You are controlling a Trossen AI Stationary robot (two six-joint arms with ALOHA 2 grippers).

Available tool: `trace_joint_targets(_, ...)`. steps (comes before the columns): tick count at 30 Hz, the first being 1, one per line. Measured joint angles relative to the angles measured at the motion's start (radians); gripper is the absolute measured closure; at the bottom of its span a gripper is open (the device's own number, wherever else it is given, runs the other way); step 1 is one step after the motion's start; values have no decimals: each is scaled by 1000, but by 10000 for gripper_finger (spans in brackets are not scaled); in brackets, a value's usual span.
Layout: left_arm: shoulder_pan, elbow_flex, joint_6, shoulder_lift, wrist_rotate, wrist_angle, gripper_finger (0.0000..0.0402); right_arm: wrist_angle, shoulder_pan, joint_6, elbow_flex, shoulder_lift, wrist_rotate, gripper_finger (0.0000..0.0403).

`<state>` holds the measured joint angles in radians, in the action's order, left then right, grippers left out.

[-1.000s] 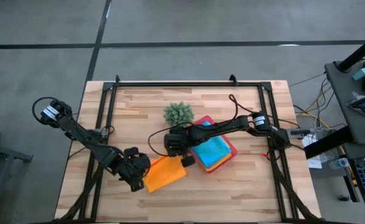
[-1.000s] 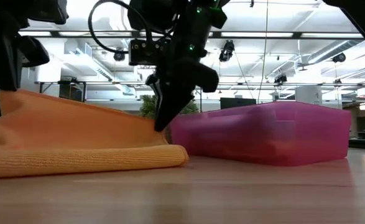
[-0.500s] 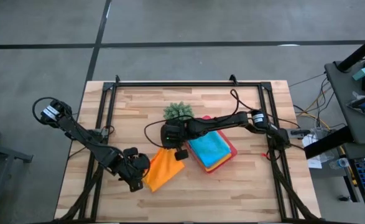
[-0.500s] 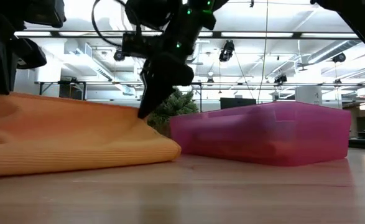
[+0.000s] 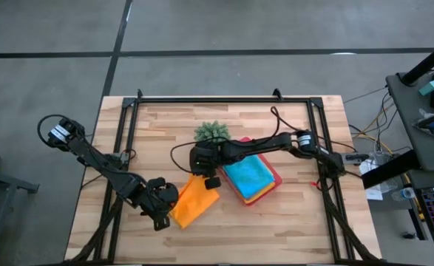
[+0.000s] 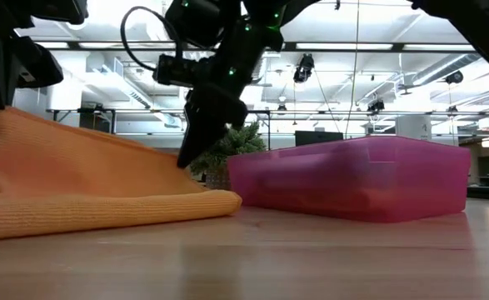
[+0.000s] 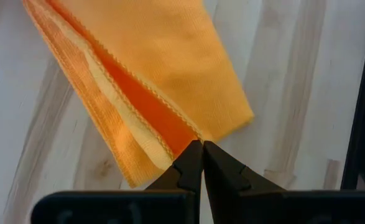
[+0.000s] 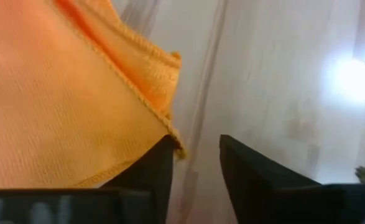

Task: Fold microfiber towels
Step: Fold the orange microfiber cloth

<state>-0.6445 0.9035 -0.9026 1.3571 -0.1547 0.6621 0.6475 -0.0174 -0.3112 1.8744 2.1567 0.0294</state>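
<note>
The orange towel lies folded in a narrow slanting band on the wooden table, left of the pink tray. My left gripper is shut on the towel's near left corner and holds that end raised. Over the towel's far right corner, my right gripper stands open, pointing steeply down. A light blue towel tops a stack in the tray. My left gripper pinches the orange towel's corner between its two shut fingers, where several hemmed layers meet. The fingers slant down from the table's left. That end is raised off the table and the rest of the towel lies on the wood. My right gripper has the towel's far corner hem against the inner side of one finger; whether it touches, I cannot tell.
A small spiky green plant stands just behind my right gripper. The pink tray sits to the towel's right. A black frame runs along the table's far and side edges. Bare wood lies near the front edge.
My right gripper has carried the orange towel's right corner toward the table's left and far side. The towel has folded over from a wide patch into a narrower slanting band, while the end in my left gripper has stayed where it was.
</note>
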Motion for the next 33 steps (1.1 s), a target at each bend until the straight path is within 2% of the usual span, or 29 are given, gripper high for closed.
trace_joint_targets(4, 0, 0, -1, 0, 1, 0, 401, 20, -2, -32, 0, -14, -1, 253)
trace_joint_targets(10, 0, 0, -4, 0, 4, 0, 401, 5, -4, -84, 0, -45, -13, 248)
trace_joint_targets(16, 1, 0, -4, 0, 4, 0, 401, -70, -12, -132, -1, -44, -150, 248)
trace_joint_targets(21, 1, 0, -4, 0, 4, 0, 401, -144, -43, -225, -1, -43, -197, 248)
trace_joint_targets(27, 1, 0, -4, 0, 3, -1, 401, -232, -55, -265, -4, -18, -200, 248)
trace_joint_targets(33, 0, 0, -6, 0, 3, -2, 401, -240, -54, -277, -8, 24, -196, 248)
